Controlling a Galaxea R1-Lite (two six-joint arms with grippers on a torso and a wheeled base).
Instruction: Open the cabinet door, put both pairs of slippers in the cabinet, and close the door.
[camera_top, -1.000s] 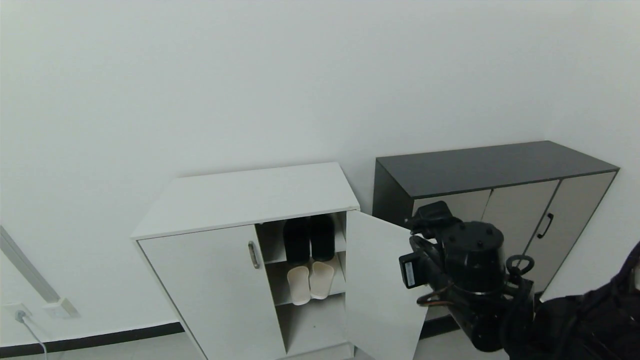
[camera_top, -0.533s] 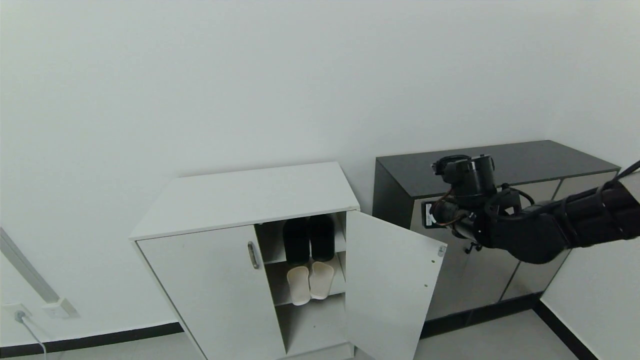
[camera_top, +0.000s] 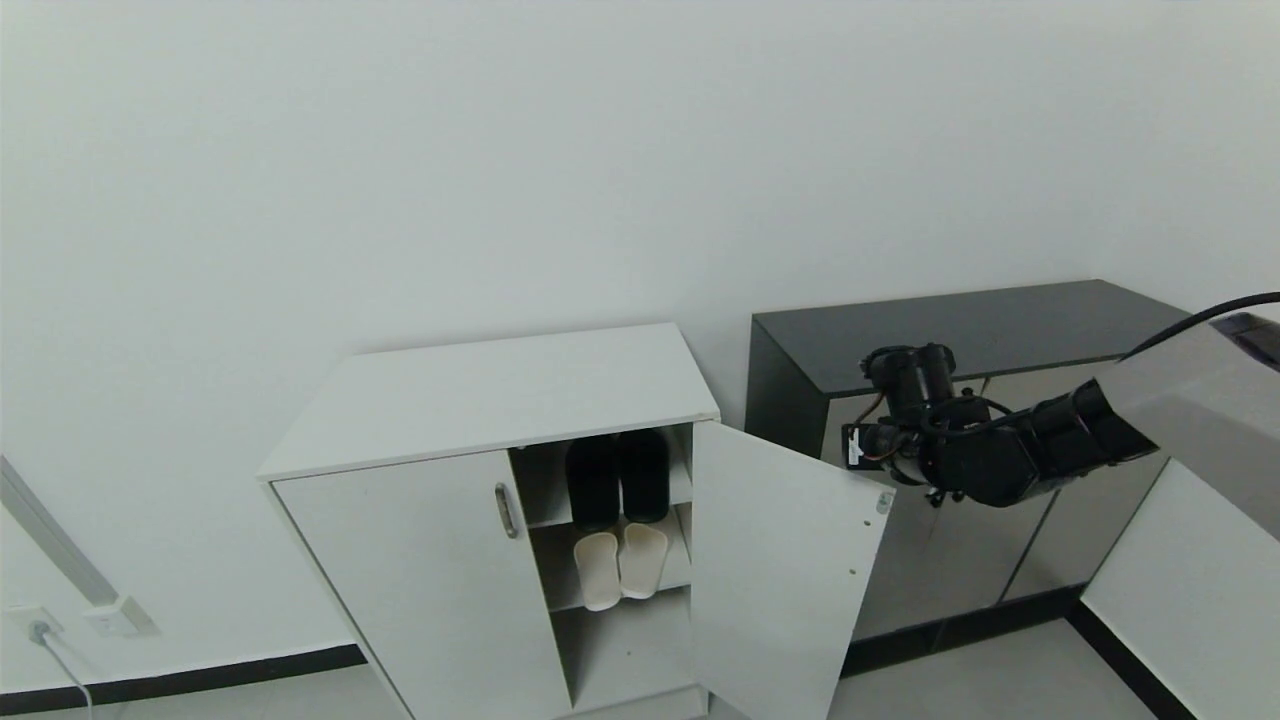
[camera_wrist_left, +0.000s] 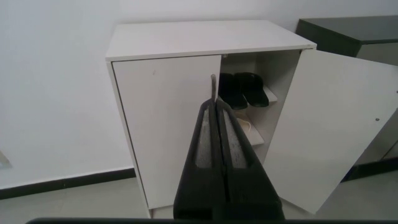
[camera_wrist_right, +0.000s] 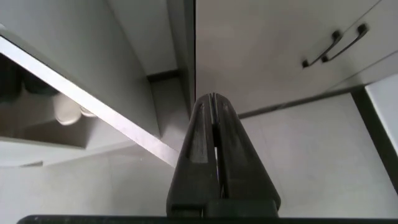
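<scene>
White cabinet (camera_top: 490, 400): right door (camera_top: 780, 570) stands open. Black slippers (camera_top: 620, 480) sit on the top shelf, cream slippers (camera_top: 620, 565) on the shelf below. Right gripper (camera_wrist_right: 213, 106) is just right of the door's free edge, in front of the dark cabinet (camera_top: 960, 330), fingers closed, empty. Left gripper (camera_wrist_left: 215, 115) faces the cabinet front, fingers closed, empty.

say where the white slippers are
In the head view, the white slippers sit on the middle shelf of the white cabinet, below the black slippers, beside the open door.
</scene>
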